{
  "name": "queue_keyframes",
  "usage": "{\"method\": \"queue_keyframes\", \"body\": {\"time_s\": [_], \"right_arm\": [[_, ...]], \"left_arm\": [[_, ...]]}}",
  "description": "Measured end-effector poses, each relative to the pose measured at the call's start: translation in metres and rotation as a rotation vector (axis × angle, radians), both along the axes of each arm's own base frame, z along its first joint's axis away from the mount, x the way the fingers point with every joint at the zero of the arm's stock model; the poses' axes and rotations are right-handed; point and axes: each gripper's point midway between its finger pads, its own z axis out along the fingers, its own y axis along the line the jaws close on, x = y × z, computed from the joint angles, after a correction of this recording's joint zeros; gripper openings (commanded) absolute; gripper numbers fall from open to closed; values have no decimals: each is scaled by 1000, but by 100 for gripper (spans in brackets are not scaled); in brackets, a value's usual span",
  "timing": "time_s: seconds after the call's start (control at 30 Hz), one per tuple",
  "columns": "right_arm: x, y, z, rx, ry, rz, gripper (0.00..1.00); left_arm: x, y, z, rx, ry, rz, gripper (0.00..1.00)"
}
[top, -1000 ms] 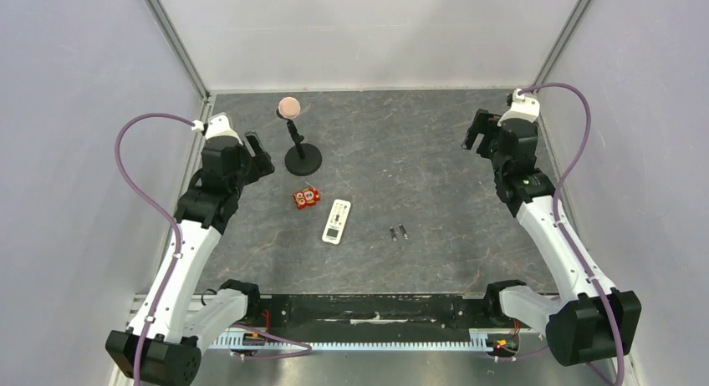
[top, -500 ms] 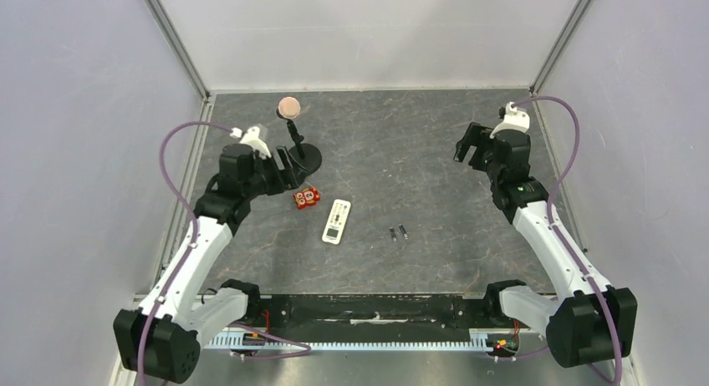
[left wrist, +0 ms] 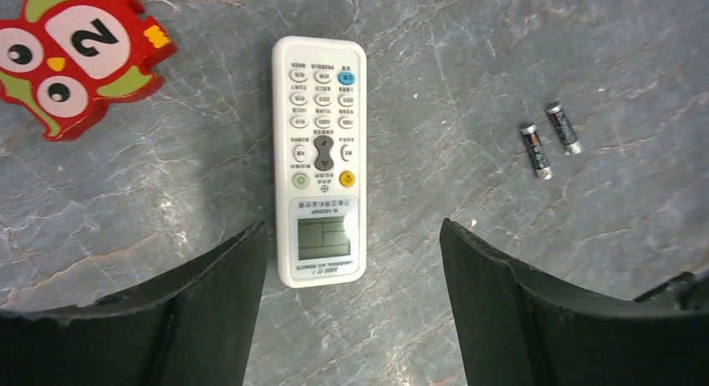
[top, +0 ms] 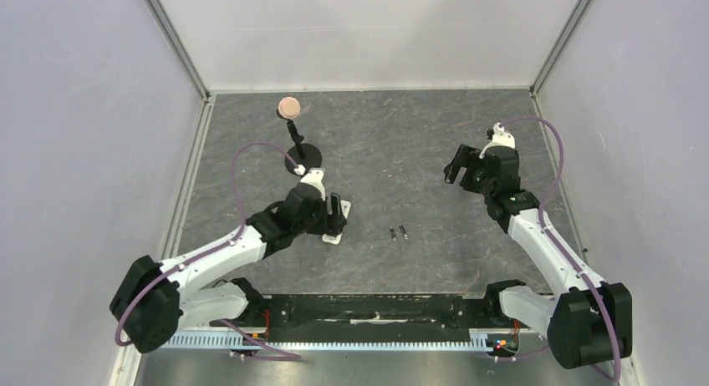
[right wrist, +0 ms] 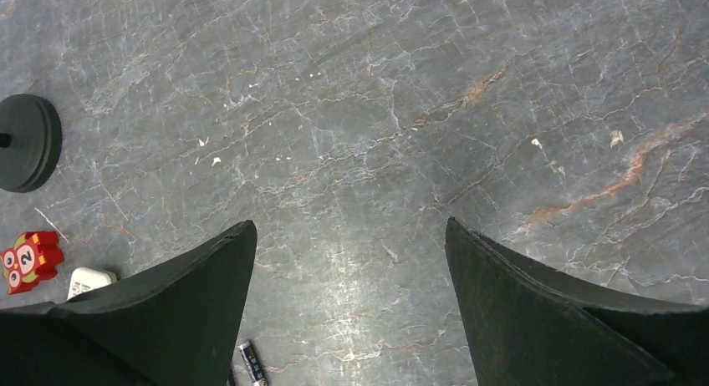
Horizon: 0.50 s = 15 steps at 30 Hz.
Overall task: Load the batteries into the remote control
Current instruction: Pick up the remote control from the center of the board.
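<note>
On the table (top: 418, 135) — one remote control (left wrist: 318, 156), two batteries (left wrist: 535, 150).

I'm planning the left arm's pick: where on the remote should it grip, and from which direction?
Grip the remote control across its narrow width, on the two long side edges near the display end, coming straight down from above. It lies flat on the table, buttons up, and the open left gripper has a finger on either side of that end.

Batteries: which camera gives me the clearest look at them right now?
The left wrist view: both batteries lie whole and sharp, side by side, right of the remote in that picture. The top view shows them only as tiny dark slivers; the right wrist view catches one at its bottom edge.
</note>
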Motion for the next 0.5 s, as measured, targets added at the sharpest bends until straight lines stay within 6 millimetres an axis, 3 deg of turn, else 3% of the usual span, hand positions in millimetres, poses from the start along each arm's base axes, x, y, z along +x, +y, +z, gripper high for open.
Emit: {"method": "queue_keyframes", "body": {"time_s": [0.2, 0.37, 0.5], "right_arm": [[-2, 0, -2, 9, 14, -5, 86], [-5, 1, -6, 18, 32, -5, 86], [-7, 3, -7, 26, 41, 1, 86]], "left_arm": [[-1, -11, -24, 109, -31, -9, 80], [2, 0, -61, 269, 18, 13, 77], [4, -2, -70, 318, 31, 1, 76]]}}
